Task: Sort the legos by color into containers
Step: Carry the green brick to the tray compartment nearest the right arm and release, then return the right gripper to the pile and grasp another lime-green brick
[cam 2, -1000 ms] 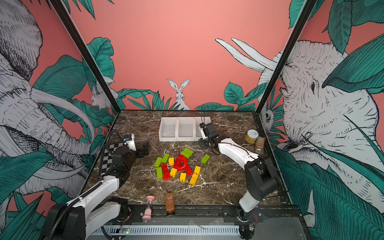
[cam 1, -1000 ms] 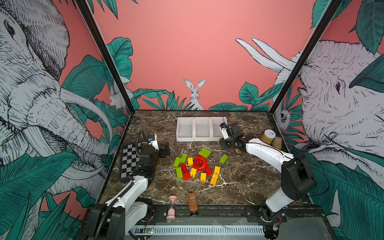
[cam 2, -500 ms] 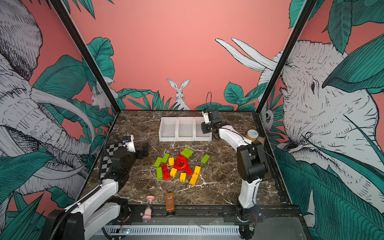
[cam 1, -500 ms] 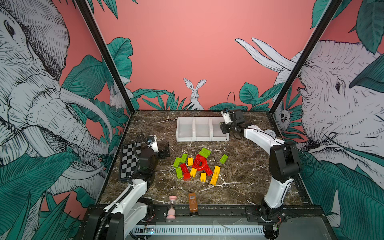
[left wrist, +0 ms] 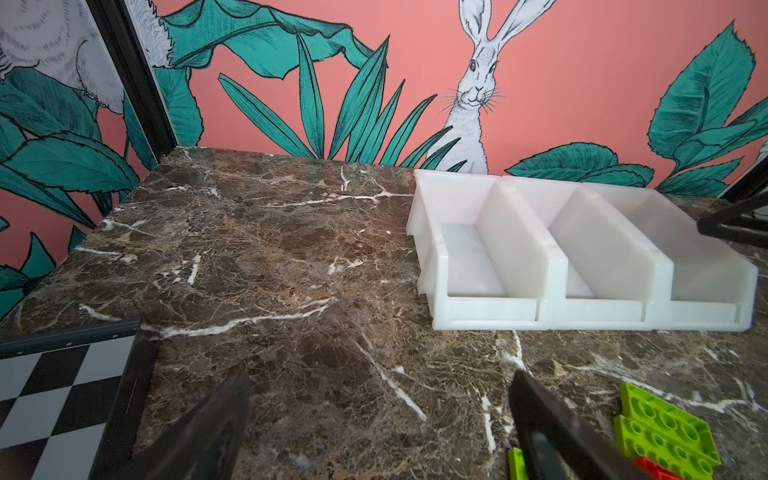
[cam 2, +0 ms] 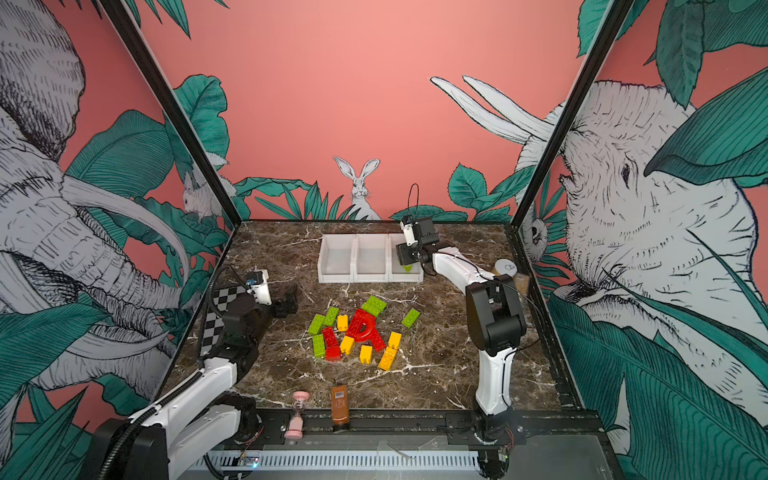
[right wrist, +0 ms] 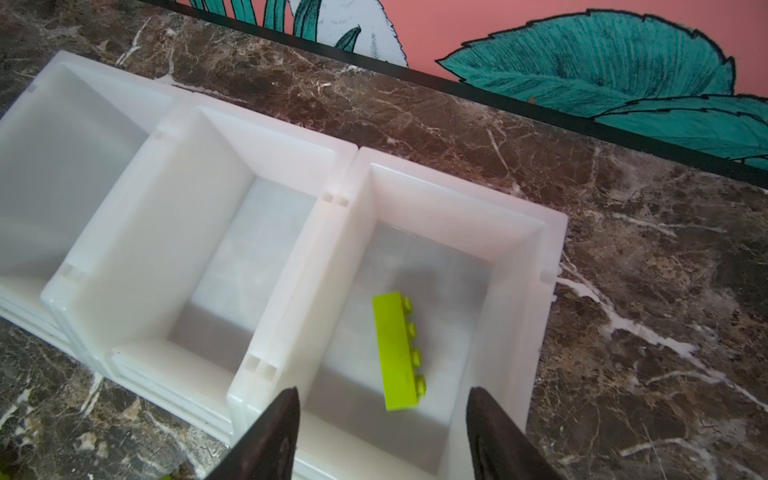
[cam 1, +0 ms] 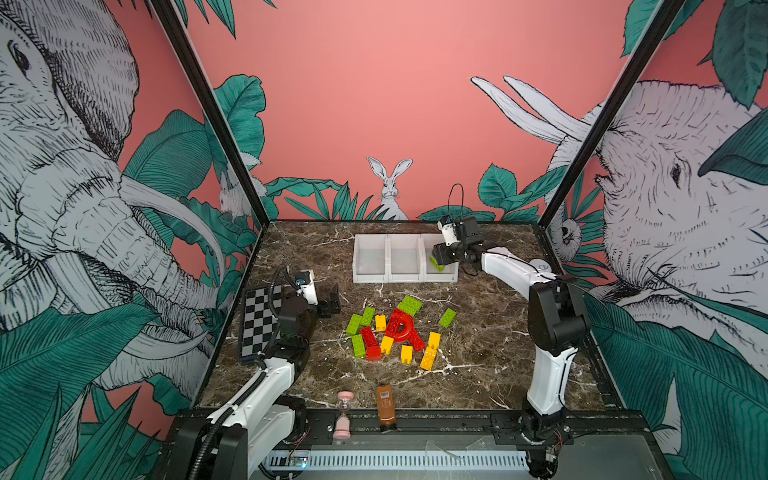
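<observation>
A brown marble tabletop (cam 1: 490, 345) stood inside a booth with jungle murals. At the back, three white containers (cam 1: 405, 279) sat joined in a row, open tops up. The right pincer (right wrist: 382, 392) hung over the bin at the right end of the row (right wrist: 511, 291), its jaws apart and gripping nothing. Below it, inside that bin, was one lime green brick (right wrist: 399, 351), turned on its side with its studs facing sideways and clear of both jaws. Whether it rested on the bin floor could not be told.

The other legos (cam 1: 395, 332) lay in a loose cluster of red, yellow and green at the middle of the tabletop, with a red arch piece (cam 1: 401, 326) among them. The left pincer (left wrist: 380, 374) hovered low beside a checkered board (cam 1: 257, 324), jaws spread wide and empty, well apart from the containers. A brown bottle (cam 1: 385, 405) and a pink hourglass (cam 1: 344, 415) stood at the front edge.
</observation>
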`<state>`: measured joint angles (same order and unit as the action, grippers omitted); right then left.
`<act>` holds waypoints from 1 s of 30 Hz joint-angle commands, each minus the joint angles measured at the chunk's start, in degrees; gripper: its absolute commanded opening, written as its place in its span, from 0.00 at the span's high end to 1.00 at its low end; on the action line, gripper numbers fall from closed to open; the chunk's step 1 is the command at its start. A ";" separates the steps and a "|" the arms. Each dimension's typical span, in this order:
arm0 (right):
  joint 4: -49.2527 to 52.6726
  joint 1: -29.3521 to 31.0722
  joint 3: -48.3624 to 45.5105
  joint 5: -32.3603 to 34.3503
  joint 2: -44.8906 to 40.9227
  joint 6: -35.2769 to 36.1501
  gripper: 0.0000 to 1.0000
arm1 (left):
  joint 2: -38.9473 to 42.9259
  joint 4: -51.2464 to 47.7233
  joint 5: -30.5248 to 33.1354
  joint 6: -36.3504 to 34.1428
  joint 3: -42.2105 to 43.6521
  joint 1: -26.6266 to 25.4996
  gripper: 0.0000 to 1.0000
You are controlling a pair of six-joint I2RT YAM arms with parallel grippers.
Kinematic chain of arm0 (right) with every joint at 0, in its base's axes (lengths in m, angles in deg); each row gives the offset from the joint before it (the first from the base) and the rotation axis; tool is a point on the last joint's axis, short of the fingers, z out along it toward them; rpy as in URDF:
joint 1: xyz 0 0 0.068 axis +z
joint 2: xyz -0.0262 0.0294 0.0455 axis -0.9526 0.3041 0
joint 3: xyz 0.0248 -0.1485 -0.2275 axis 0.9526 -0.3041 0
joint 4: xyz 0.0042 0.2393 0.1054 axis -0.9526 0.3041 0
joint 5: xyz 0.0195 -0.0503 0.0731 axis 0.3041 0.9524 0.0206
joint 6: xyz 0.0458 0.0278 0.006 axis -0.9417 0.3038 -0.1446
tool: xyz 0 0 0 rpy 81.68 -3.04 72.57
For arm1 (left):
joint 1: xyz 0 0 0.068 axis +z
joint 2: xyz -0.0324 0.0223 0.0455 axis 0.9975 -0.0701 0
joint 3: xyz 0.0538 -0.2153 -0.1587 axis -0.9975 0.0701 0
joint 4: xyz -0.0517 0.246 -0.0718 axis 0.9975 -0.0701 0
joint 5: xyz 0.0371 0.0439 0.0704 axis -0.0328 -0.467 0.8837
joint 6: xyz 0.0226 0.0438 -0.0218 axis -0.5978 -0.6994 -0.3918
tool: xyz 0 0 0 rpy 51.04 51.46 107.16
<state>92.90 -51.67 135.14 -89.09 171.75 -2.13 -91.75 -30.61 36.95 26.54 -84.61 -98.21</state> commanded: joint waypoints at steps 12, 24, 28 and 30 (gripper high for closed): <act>12.87 1.54 -23.96 3.72 -27.69 -13.30 0.32 | 1.91 0.31 0.39 -0.27 0.49 -0.69 0.02; 6.37 10.47 -37.90 2.74 -30.26 -24.47 0.30 | -0.21 1.06 0.23 -0.21 0.31 -0.85 0.02; 3.31 11.93 -38.16 2.22 -27.23 -25.34 0.29 | -0.34 1.11 0.24 -0.13 0.37 -0.86 0.02; 2.09 12.33 -38.04 2.14 -25.54 -25.60 0.29 | -0.22 1.10 0.19 -0.13 0.32 -0.87 0.02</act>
<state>99.13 -40.11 97.07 -86.81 144.76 -25.89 -92.25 -30.64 37.06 26.54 -84.61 -98.75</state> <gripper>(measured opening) 0.711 0.980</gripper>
